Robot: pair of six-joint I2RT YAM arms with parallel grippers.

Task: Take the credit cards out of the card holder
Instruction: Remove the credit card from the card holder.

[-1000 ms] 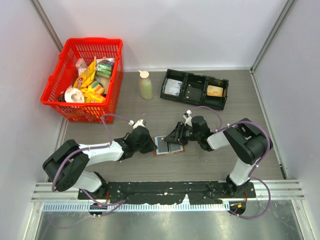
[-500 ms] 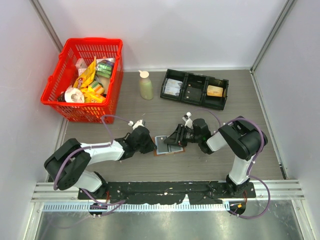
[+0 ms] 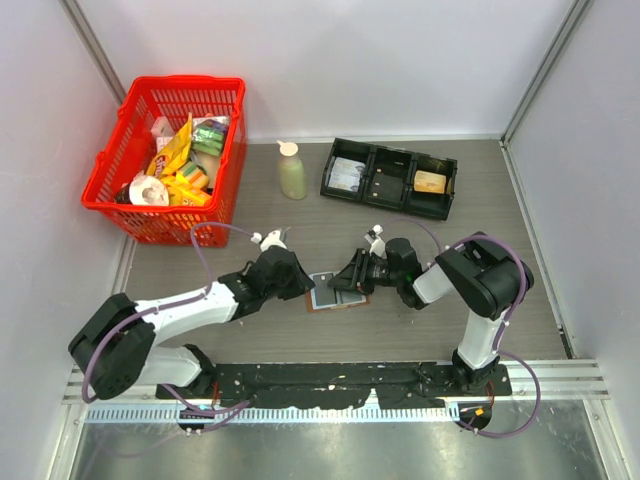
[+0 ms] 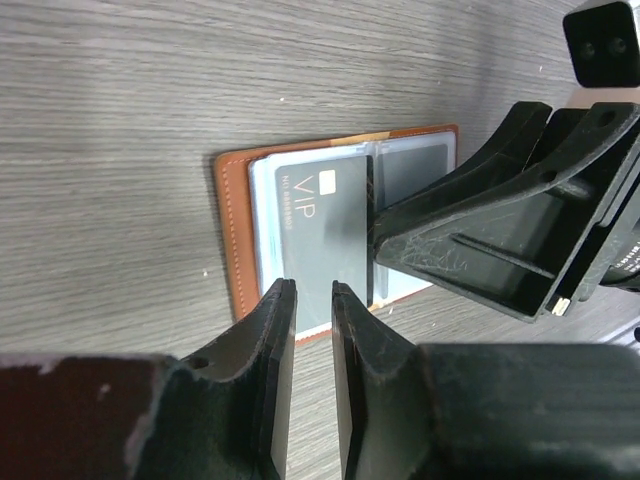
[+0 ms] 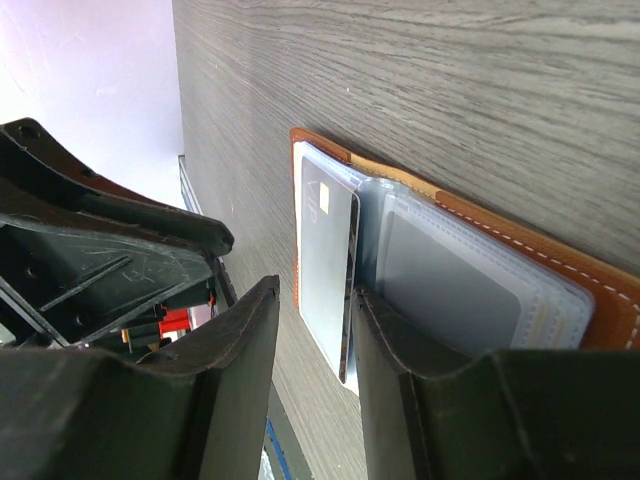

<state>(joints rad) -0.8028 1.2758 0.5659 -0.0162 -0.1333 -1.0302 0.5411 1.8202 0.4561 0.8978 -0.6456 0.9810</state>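
The left gripper point(image 4: 312, 300) hangs with its fingers nearly together, a narrow slit between them and nothing in it. Its tips are at the near edge of the small brown leather-like card holder point(image 4: 232, 240), which lies open on the grey wood-grain table point(image 4: 120, 120). A dark grey credit card point(image 4: 322, 225) marked VIP sits in the pale pocket just ahead, its long axis running straight away from that gripper. The right gripper point(image 5: 315, 330), slightly apart and clamping nothing, has one finger at the card's edge by the fold and covers part of the other half. Well beyond the grippers are a black three-compartment tray point(image 3: 390, 185), a pale green bottle point(image 3: 292, 172) and a red plastic basket point(image 3: 185, 82).
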